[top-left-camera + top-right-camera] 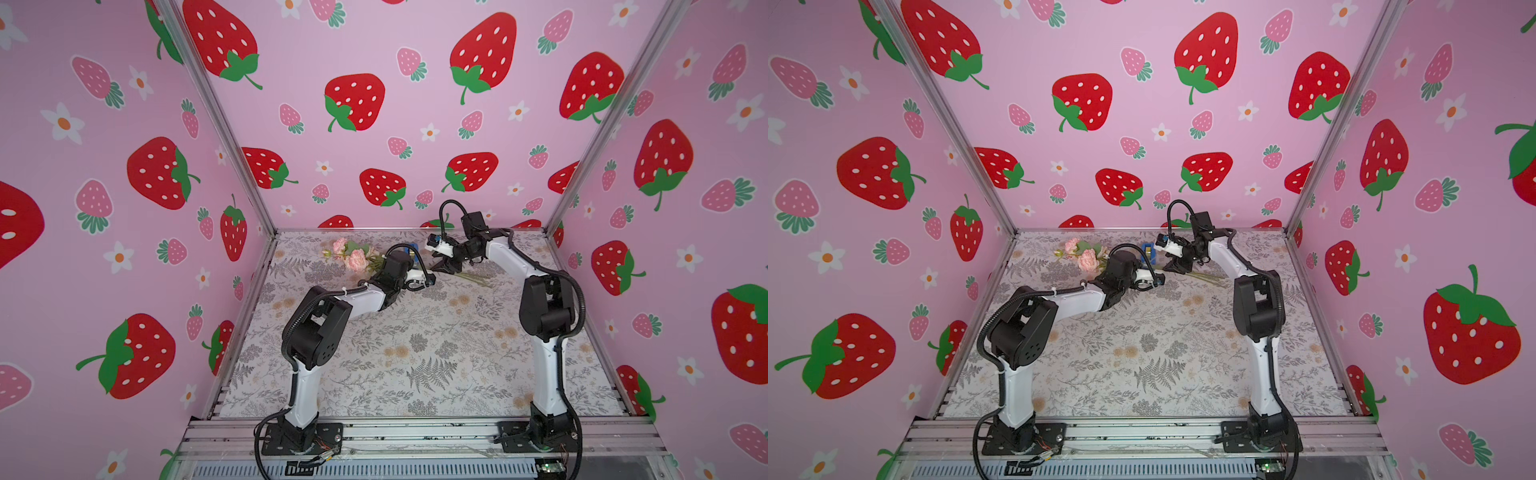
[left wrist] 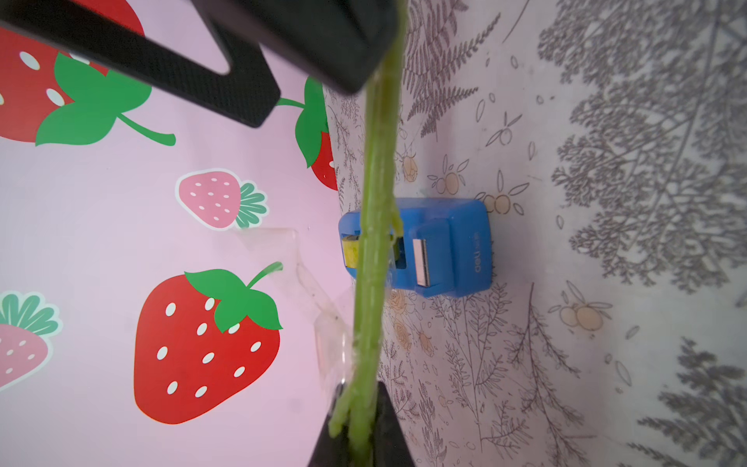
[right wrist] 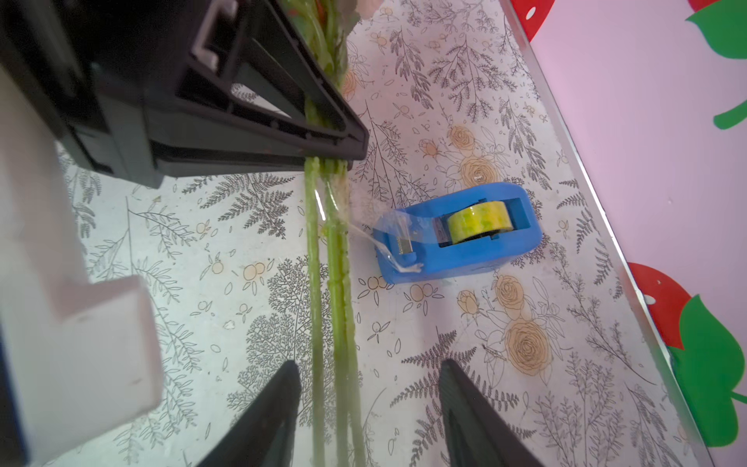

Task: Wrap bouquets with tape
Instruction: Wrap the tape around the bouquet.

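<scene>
A bunch of artificial pink and cream roses with green leaves and long thin green stems slants across the table's 12 o'clock end, blooms toward 10 o'clock and stem ends toward 4 o'clock. At the stems' 12 o'clock side stands a blue plastic dispenser holding a small yellowish tape roll. A clear strip runs from its cutter to the stems.

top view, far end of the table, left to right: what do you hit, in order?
bouquet blooms → tape dispenser → right gripper → bouquet stem ends. The left arm's wrist is left out because it overlaps the bouquet and dispenser.
</scene>
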Controlling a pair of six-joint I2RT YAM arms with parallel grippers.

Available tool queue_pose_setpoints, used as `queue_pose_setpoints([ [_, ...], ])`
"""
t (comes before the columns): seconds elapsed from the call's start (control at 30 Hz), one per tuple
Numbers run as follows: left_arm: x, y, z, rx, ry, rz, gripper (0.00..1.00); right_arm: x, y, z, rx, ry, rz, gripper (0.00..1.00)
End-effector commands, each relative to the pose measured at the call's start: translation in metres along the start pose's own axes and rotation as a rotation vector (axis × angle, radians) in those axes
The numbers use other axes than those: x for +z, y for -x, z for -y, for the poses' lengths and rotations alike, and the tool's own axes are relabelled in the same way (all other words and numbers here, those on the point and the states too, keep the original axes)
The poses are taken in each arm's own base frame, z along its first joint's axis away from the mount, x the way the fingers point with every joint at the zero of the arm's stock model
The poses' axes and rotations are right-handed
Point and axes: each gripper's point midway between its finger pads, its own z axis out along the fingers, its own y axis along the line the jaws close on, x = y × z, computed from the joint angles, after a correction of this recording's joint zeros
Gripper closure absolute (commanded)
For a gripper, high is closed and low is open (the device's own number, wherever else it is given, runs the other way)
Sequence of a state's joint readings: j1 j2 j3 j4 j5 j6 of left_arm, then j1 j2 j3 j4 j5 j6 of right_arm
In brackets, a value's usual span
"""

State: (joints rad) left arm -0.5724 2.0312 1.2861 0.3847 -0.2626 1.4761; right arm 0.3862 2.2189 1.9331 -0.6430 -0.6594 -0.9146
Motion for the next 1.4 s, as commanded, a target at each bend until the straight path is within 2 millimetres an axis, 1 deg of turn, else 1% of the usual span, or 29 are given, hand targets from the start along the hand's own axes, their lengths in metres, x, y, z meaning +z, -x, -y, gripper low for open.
queue_pose_setpoints([
  [0.0,-0.013,0.001,-0.037,0.007,0.113,0.005,1.00,-0.001,0.005,-0.020,0.019,0.096,0.027,0.41],
  [0.13,-0.017,0.002,-0.041,-0.009,0.132,0.020,1.00,0.008,-0.005,-0.016,0.027,0.078,-0.025,0.41],
  [0.27,-0.023,0.005,-0.043,-0.024,0.141,0.045,1.00,0.015,-0.009,-0.008,0.037,0.061,-0.042,0.48],
  [0.33,-0.025,0.005,-0.042,-0.026,0.140,0.047,1.00,0.019,-0.011,-0.003,0.040,0.041,-0.055,0.54],
  [0.43,-0.027,0.006,-0.039,-0.012,0.134,0.052,1.00,0.022,-0.009,0.000,0.030,0.027,-0.059,0.66],
  [0.47,-0.028,0.006,-0.039,-0.012,0.135,0.055,1.00,0.022,-0.007,0.002,0.023,0.021,-0.052,0.76],
  [0.53,-0.029,0.006,-0.035,-0.024,0.117,0.072,1.00,0.019,0.002,0.005,-0.011,0.004,-0.031,1.00],
  [0.6,-0.032,0.006,-0.030,-0.049,0.076,0.090,1.00,0.017,0.007,0.007,-0.044,-0.023,-0.024,1.00],
  [0.63,-0.033,0.005,-0.027,-0.070,0.049,0.098,0.90,0.015,0.008,0.007,-0.070,-0.042,-0.028,1.00],
  [0.67,-0.036,0.006,-0.024,-0.087,0.019,0.110,0.77,0.015,0.010,0.008,-0.092,-0.069,-0.034,1.00],
  [0.7,-0.040,0.007,-0.022,-0.101,-0.005,0.122,0.68,0.013,0.010,0.008,-0.116,-0.095,-0.041,1.00],
  [0.73,-0.044,0.008,-0.020,-0.117,-0.032,0.139,0.61,0.012,0.010,0.007,-0.150,-0.120,-0.045,1.00],
  [0.8,-0.057,0.011,-0.018,-0.157,-0.088,0.185,0.54,0.009,0.011,0.005,-0.215,-0.177,-0.043,1.00],
  [0.83,-0.067,0.013,-0.016,-0.175,-0.138,0.210,0.51,0.008,0.011,0.005,-0.251,-0.219,-0.035,1.00],
  [0.9,-0.089,0.019,-0.017,-0.232,-0.230,0.279,0.49,0.002,0.015,0.005,-0.316,-0.295,-0.015,1.00],
  [0.97,-0.112,0.022,-0.024,-0.304,-0.310,0.354,0.45,-0.002,0.017,0.001,-0.384,-0.347,0.007,1.00],
  [1.07,-0.131,0.020,-0.035,-0.359,-0.356,0.390,0.44,-0.007,0.025,-0.003,-0.480,-0.419,0.035,1.00],
  [1.13,-0.137,0.018,-0.038,-0.375,-0.381,0.396,0.44,-0.009,0.031,-0.010,-0.554,-0.463,0.057,1.00],
  [1.23,-0.140,0.014,-0.040,-0.412,-0.413,0.397,0.44,-0.013,0.040,-0.019,-0.641,-0.526,0.111,1.00],
  [1.33,-0.139,0.011,-0.036,-0.424,-0.469,0.378,0.44,-0.014,0.047,-0.031,-0.700,-0.547,0.167,1.00],
  [1.37,-0.139,0.012,-0.031,-0.417,-0.499,0.374,0.44,-0.014,0.049,-0.036,-0.721,-0.549,0.186,1.00],
])
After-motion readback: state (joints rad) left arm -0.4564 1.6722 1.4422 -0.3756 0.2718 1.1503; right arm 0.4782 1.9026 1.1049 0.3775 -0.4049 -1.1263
